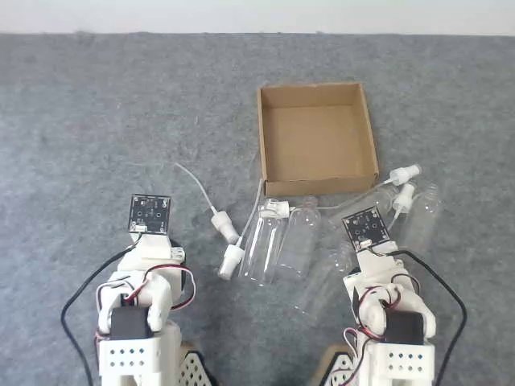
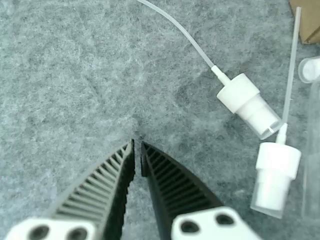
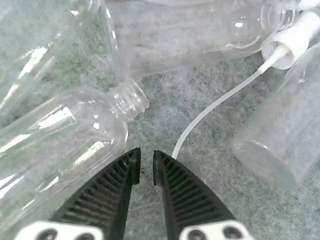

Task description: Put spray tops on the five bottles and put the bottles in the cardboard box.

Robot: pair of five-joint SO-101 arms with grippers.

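Ribbed black jaws — clear cylindrical bottles (image 3: 60,140).

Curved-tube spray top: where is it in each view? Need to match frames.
High view: curved-tube top, left of the bottles, a second top beside it.
Left wrist view: the top ahead of the left hand, tube running away from it, second top alongside.
Right wrist view: another top, among bottles, not this one.
Shared landmark: the box, whose corner shows in the left wrist view; the mat in all three.
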